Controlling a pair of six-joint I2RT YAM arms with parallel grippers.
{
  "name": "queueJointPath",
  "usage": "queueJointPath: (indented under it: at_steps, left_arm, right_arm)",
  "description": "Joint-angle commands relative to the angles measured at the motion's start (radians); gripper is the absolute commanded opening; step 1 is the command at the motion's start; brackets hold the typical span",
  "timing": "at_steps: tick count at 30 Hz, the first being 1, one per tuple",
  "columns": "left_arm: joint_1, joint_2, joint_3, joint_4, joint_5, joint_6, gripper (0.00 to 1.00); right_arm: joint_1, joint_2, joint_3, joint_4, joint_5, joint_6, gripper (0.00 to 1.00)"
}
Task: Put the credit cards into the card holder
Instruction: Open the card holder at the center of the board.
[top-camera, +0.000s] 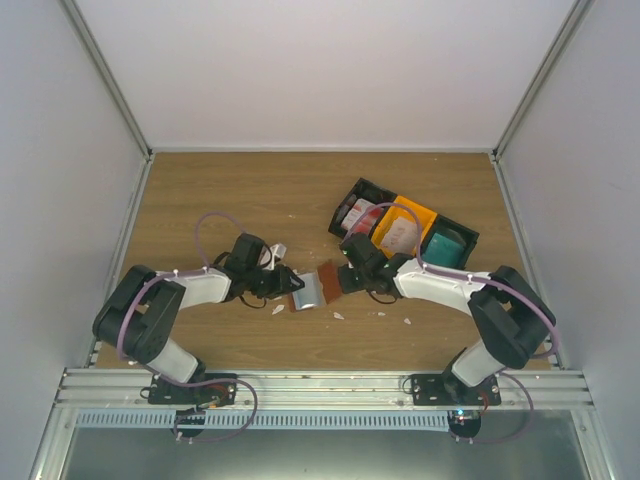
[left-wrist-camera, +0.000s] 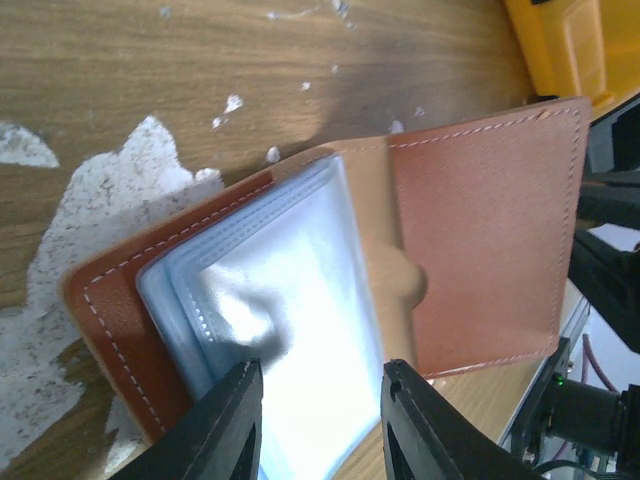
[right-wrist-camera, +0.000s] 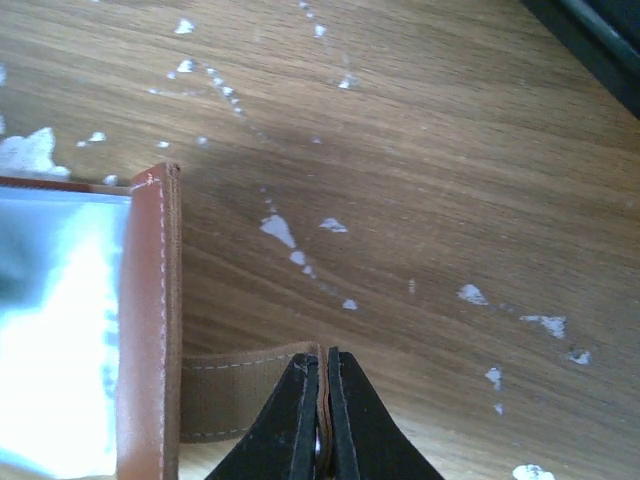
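Holder (top-camera: 312, 288) spread open on the bench (top-camera: 230, 200) between both hands, brown leather flap toward the right arm, pale blue-grey pockets (left-wrist-camera: 290, 330) toward the left. Right hand (right-wrist-camera: 322, 362) clamped tight on the tab (right-wrist-camera: 240, 392), just off the holder's stitched edge; left hand (left-wrist-camera: 320, 378) gaping, fingers apart either side of the pockets' near edge. Red-and-white card (top-camera: 355, 212), pale card (top-camera: 400, 238) and teal card (top-camera: 445, 243) well apart from the holder, one to each compartment of the bins (top-camera: 468, 238) at far right.
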Motion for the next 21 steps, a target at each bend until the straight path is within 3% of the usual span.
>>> queueJointPath:
  at_steps: [1, 7, 15, 21]
  left_arm:
    - [-0.004, 0.035, 0.028, -0.021, -0.016, 0.039, 0.34]
    - [-0.004, 0.050, 0.043, -0.039, -0.010, 0.046, 0.33]
    - [-0.008, 0.048, 0.074, -0.054, 0.037, 0.051, 0.33]
    - [-0.038, 0.055, 0.110, -0.048, 0.097, 0.053, 0.30]
  right_arm:
    - [-0.009, 0.034, -0.007, -0.011, 0.097, 0.000, 0.00]
    - [-0.008, 0.004, 0.026, -0.029, 0.083, -0.008, 0.07]
    - [-0.008, -0.099, 0.080, -0.037, -0.035, -0.029, 0.35]
    - [-0.008, -0.138, 0.082, 0.016, -0.204, -0.058, 0.36]
